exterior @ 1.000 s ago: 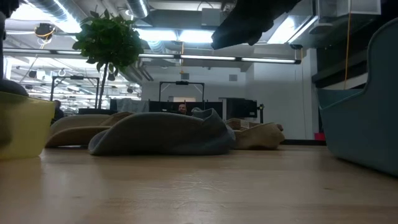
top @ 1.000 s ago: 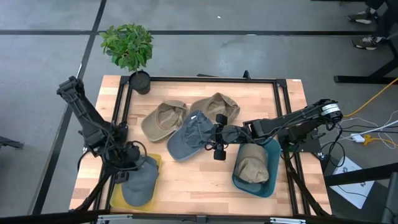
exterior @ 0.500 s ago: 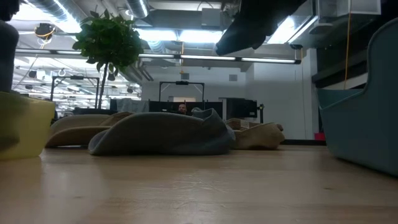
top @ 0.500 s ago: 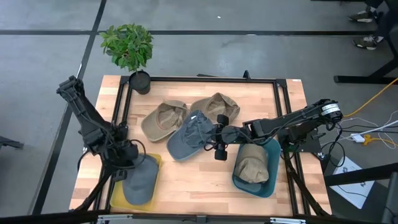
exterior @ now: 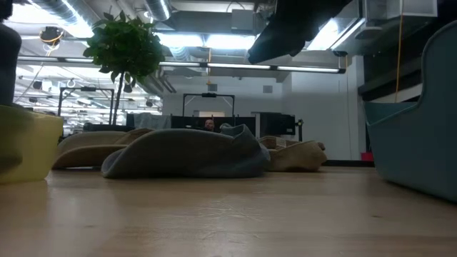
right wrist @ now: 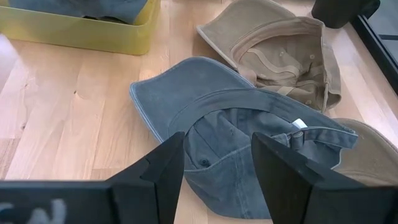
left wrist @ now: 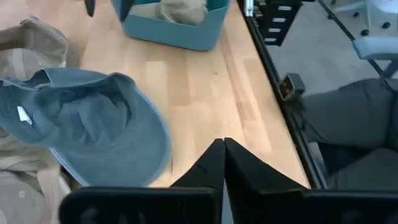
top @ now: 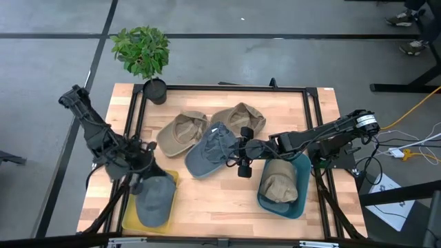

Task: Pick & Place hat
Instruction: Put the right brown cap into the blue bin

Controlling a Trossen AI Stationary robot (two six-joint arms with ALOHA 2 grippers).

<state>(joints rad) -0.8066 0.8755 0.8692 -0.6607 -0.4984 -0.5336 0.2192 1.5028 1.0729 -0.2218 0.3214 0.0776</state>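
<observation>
A blue-grey hat [top: 210, 151] lies upside down mid-table, also seen in the right wrist view [right wrist: 230, 124] and the left wrist view [left wrist: 87, 118]. My right gripper [top: 241, 151] hovers open above its right side, high over the table in the low view [exterior: 293, 28]. Its fingers [right wrist: 165, 171] stand apart over the hat. A second grey hat [top: 155, 200] lies in the yellow bin [top: 127, 219]. My left gripper [top: 141, 180] is over that bin's far end, shut with nothing between its fingers [left wrist: 222, 158].
Two tan hats [top: 180, 131] [top: 241, 117] lie beyond the blue-grey one, the nearer tucked against it. A teal bin [top: 303, 180] at the right holds another tan hat [top: 279, 182]. A potted plant [top: 141, 52] stands at the far left corner. Bare wood shows along the near edge.
My left gripper has risen off the grey hat in the yellow bin and moved a little toward the table's far side; the hat stays lying in the bin. My right gripper has held its place over the blue-grey hat.
</observation>
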